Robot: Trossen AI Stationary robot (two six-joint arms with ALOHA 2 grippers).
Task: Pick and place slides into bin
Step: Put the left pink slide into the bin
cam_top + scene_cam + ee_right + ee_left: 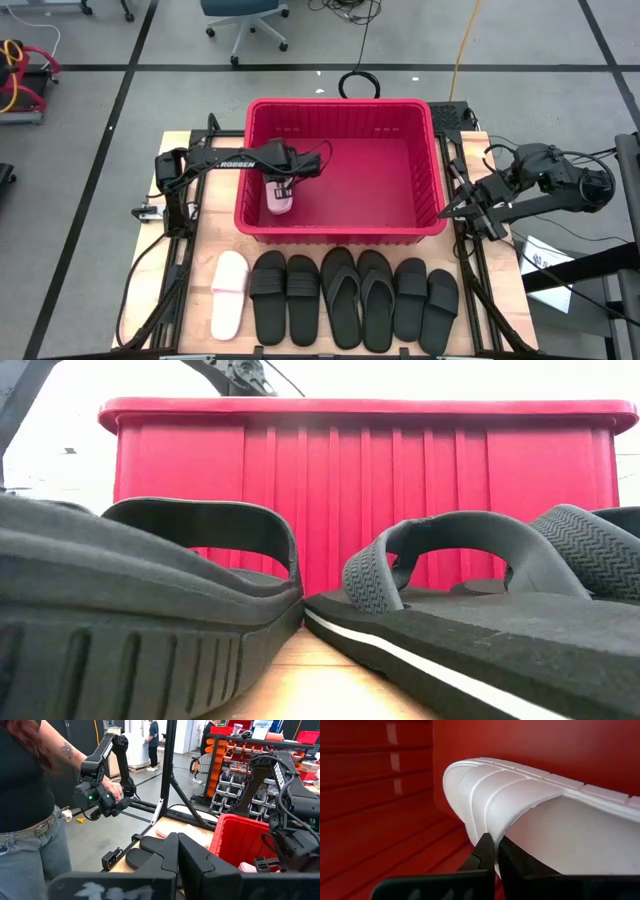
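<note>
The left claw (281, 190) pinches a white slide (279, 201) by its thin edge inside the bin (340, 226), so it may slip free and land crooked

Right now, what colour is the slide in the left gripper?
White slide, pinched by the left gripper; clearest in the left wrist view.

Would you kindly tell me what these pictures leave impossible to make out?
- Low view: the bin's inside, hidden by its front wall.
- Low view: the sandals behind the two nearest black slides, which fill the foreground.
- Left wrist view: the heel end of the white slide, cut off by the edge.
- High view: the left claw's grip point, too small.
</note>
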